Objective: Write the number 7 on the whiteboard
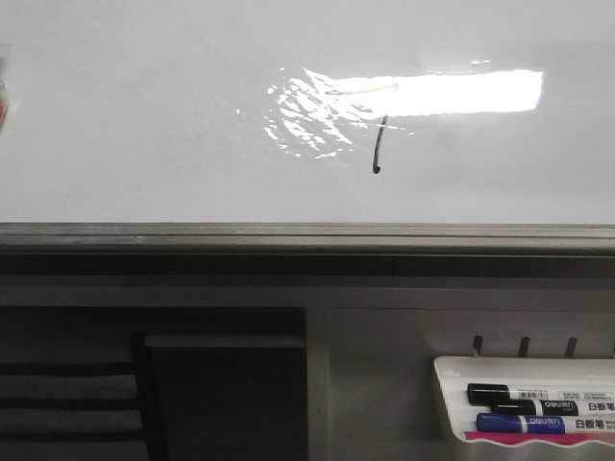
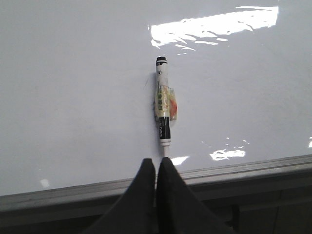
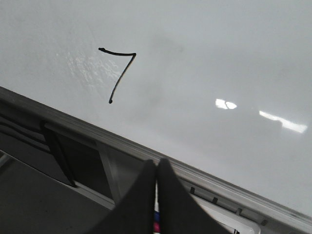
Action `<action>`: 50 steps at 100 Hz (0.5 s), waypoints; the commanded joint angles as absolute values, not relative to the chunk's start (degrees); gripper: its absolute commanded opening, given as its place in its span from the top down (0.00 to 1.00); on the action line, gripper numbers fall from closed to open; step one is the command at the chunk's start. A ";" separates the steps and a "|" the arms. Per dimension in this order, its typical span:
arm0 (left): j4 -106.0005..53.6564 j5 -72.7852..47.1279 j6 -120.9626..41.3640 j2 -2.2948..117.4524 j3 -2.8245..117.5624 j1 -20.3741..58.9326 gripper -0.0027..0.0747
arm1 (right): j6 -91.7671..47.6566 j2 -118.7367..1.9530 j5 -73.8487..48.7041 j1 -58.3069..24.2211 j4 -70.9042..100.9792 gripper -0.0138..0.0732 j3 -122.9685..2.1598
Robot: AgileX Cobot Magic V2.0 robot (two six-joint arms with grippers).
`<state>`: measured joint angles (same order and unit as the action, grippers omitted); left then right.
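The number 7 sits on the whiteboard near its lower edge rail, while the left gripper and right gripper are both pressed closed, holding nothing.

Overhead glare on a glossy board
A bright rectangular reflection washes the whiteboard — below its rail everything is dim, soft and slightly blurred.

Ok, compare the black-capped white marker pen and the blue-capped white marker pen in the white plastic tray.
Cap: the black-capped white marker pen has a black cap, the blue-capped white marker pen a blue one. Place: in the front view the black-capped pen lies above the blue-capped one, which sits nearer the pink edge. Both lie level in the white plastic tray, caps pointing left, with printed white barrels.
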<state>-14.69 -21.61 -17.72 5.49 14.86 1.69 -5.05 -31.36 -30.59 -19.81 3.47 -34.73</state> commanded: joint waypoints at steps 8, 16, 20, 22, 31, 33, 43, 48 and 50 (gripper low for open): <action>-11.39 -11.58 -9.51 2.23 9.77 1.49 0.99 | -5.14 -31.46 -26.17 -19.57 3.50 0.92 -36.11; -4.56 -9.77 0.00 0.43 6.97 1.49 0.99 | -5.14 -31.46 -26.17 -19.57 3.50 0.92 -36.11; -1.34 -8.82 3.05 -0.26 5.97 1.49 0.99 | -5.14 -31.46 -26.17 -19.57 3.50 0.92 -36.11; -0.39 -8.15 4.33 -0.63 5.36 1.49 0.99 | -5.14 -31.46 -26.17 -19.57 3.50 0.92 -36.11; 0.00 -2.48 4.76 -1.57 2.23 1.49 0.99 | -5.14 -31.46 -26.17 -19.57 3.50 0.92 -36.11; 0.00 0.33 4.76 -1.57 0.98 1.49 0.99 | -5.14 -31.46 -26.17 -19.57 3.50 0.92 -36.11; 0.00 6.81 4.76 -1.64 -1.96 1.49 0.99 | -5.14 -31.46 -26.17 -19.57 3.50 0.92 -36.11; -0.37 5.57 4.76 -1.64 -1.71 1.49 0.99 | -5.14 -31.46 -26.17 -19.57 3.50 0.92 -36.11; -0.49 5.57 4.76 -1.64 -1.82 1.49 0.99 | -5.14 -31.46 -26.17 -19.57 3.50 0.92 -36.11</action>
<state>0.00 0.00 3.91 -0.21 0.00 1.69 -5.05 -31.36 -30.59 -19.81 3.47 -34.73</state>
